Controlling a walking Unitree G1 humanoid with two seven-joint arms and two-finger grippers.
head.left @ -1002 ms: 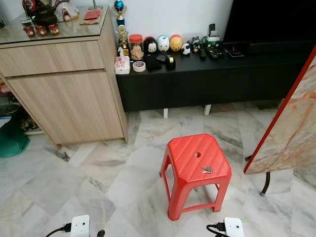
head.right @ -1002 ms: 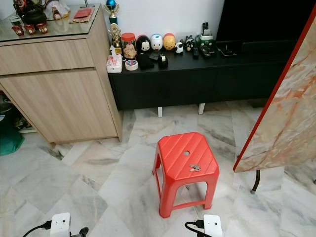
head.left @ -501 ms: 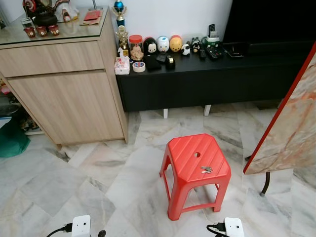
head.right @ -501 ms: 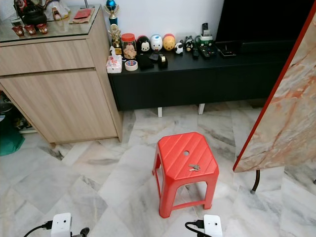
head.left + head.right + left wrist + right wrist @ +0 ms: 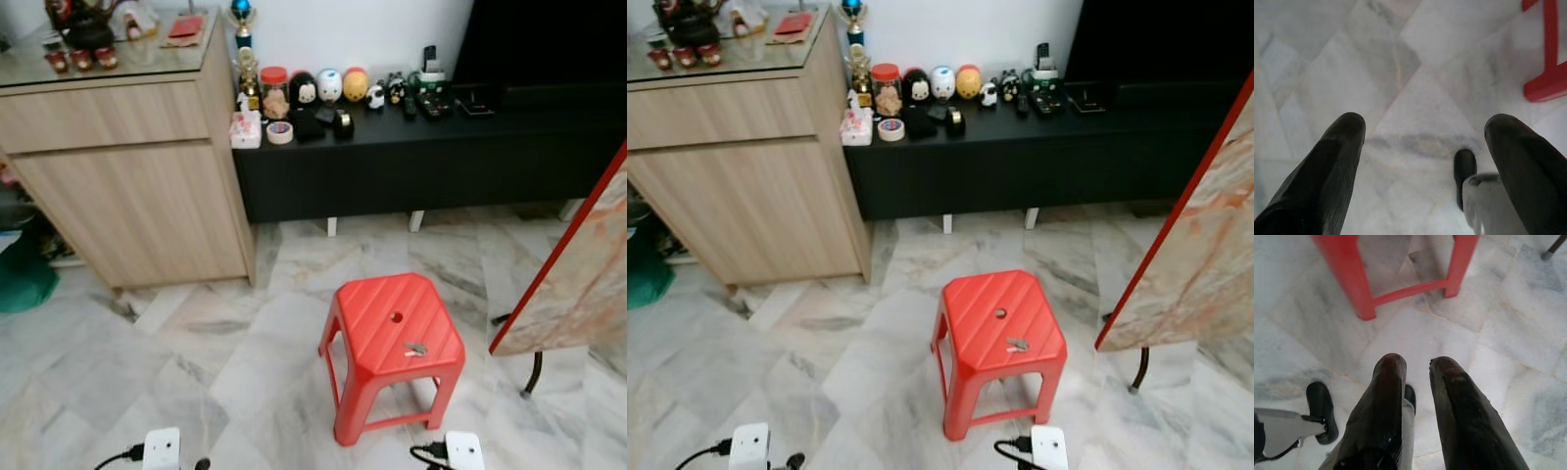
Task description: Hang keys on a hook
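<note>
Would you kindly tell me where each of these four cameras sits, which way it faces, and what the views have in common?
Left eye view: on the head, looking forward and down at the red stool with the keys on its seat.
Right eye view: the head camera's other eye, same scene, with the wooden cabinet and black console behind.
Left wrist view: looks along the left gripper, jaws apart, down at the marble floor.
Right wrist view: looks along the right gripper, jaws nearly closed, at the floor.
Shared: both wrist views catch the stool's legs.
</note>
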